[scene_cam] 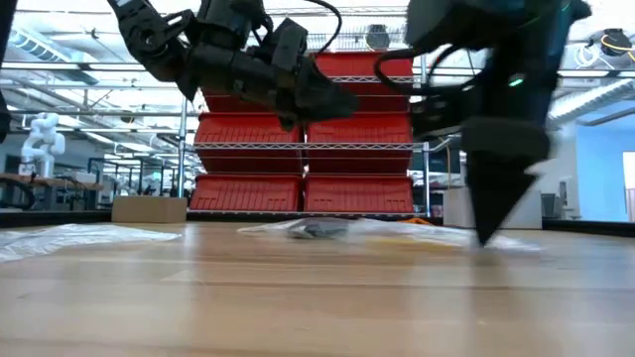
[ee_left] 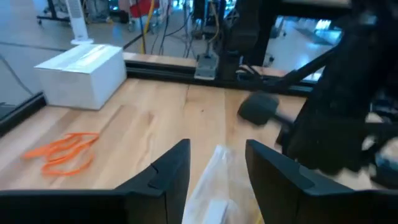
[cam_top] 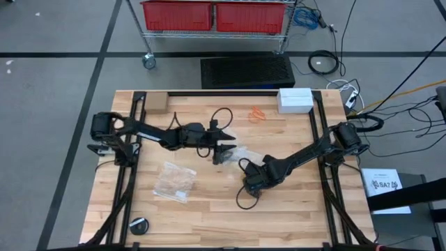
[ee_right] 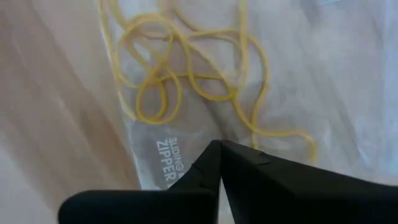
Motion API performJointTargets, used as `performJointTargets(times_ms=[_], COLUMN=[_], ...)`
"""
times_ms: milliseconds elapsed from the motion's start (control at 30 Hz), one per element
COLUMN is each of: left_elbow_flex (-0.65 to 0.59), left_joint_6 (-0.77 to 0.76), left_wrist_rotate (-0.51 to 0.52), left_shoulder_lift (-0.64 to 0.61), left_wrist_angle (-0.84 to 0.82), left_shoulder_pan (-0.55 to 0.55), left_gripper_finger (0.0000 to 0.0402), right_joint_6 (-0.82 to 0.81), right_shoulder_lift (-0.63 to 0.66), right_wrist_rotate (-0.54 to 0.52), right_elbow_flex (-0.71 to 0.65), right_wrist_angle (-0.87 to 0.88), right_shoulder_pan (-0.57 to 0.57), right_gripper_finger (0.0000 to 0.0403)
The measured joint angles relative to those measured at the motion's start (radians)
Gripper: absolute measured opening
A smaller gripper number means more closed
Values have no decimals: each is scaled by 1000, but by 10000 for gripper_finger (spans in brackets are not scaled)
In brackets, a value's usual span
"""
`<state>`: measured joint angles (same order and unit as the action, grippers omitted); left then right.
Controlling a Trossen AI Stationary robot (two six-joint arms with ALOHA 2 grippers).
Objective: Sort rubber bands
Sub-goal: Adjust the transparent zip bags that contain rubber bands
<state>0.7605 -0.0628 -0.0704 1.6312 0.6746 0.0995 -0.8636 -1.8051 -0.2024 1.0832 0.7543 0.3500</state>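
Across the high view's upper middle, orange rubber bands (cam_top: 257,113) lie by a white box (cam_top: 295,100); a clear bag (cam_top: 174,181) sits lower left. Left gripper (cam_top: 224,146), at centre, shows open fingers (ee_left: 168,174) over a second bag (ee_left: 211,186) in its wrist view. Right gripper (ee_right: 220,144), pinched shut, touches a zipper bag (ee_right: 168,155) holding yellow rubber bands (ee_right: 186,68).

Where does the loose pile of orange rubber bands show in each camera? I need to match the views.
High view: orange rubber bands near the table's far edge, just left of the white box.
Low view: not clearly visible.
Left wrist view: orange rubber bands on bare wood, near the white box.
Right wrist view: not in it.
Shared landmark: the white box.
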Motion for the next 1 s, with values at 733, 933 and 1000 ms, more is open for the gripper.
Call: performJointTargets(times_ms=[733,933,1000], left_elbow_flex=[-35,-57,-57], left_joint_6=[-51,-87,-88], left_wrist_rotate=[-16,-55,-56], left_shoulder_lift=[-44,-44,-44], left_wrist_angle=[-103,-78,-78], left_shoulder_pan=[132,170,170], left_gripper_finger=[162,162,162], right_joint_6=[-453,-502,-501], right_shoulder_lift=[98,83,88], right_wrist_rotate=[-186,-145,-142], right_elbow_flex=[-111,-167,-187], right_wrist_angle=[-152,-108,-103], right_shoulder_pan=[25,31,32], right_gripper_finger=[0,0,0])
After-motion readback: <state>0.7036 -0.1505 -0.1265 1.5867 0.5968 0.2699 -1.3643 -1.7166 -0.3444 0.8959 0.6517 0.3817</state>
